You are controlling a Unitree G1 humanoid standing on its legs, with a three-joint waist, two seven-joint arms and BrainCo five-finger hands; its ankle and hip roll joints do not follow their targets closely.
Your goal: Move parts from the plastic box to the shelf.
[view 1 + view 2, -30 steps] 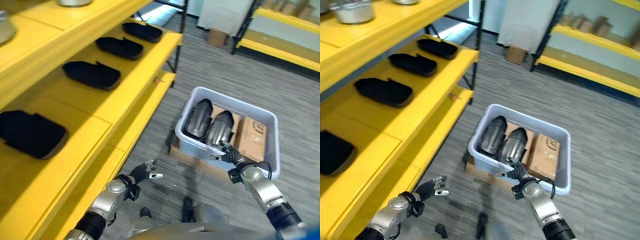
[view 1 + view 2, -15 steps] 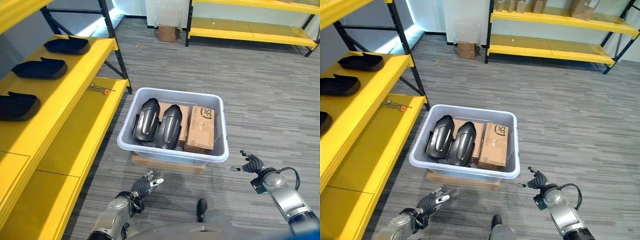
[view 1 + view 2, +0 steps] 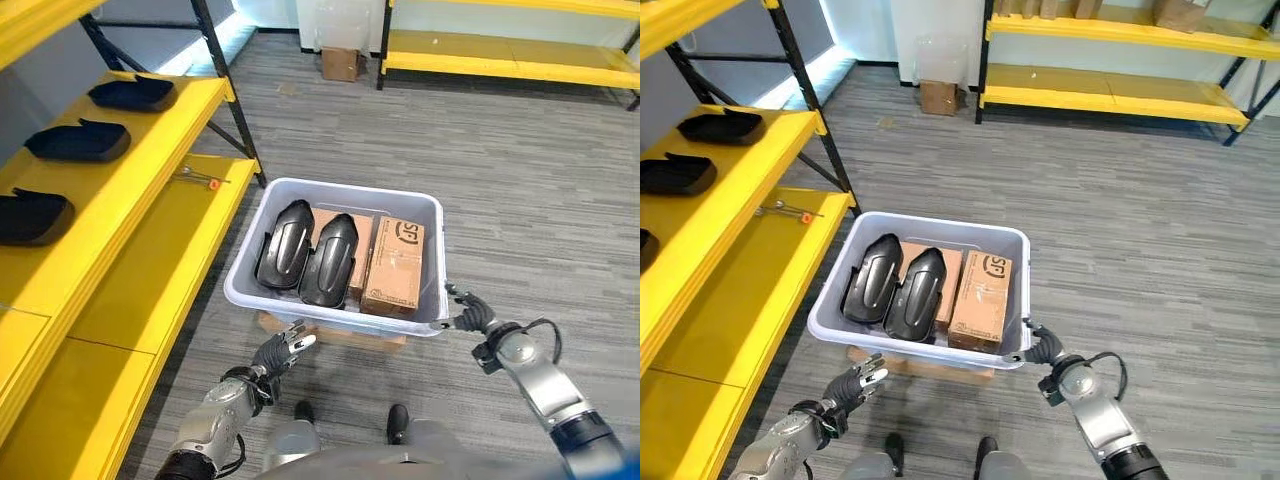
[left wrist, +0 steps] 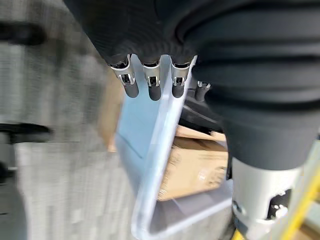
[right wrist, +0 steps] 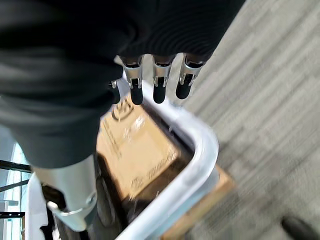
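A pale grey plastic box stands on the floor in front of me. Two dark curved parts lie side by side in it, with a brown carton to their right. My left hand hovers open just below the box's near left corner, its straight fingers pointing at the rim. At the near right corner my right hand is open; its fingers hang over the rim, and I cannot tell if they touch. The yellow shelf runs along the left.
Three black trays sit on the shelf's upper level. A small tool lies on the lower level. The box rests on a flat brown base. A carton and another yellow rack stand at the back.
The camera has swung right, away from the shelf, toward the box. My right hand has come in from the right to the box's near right corner. My left hand has stayed by the near left corner.
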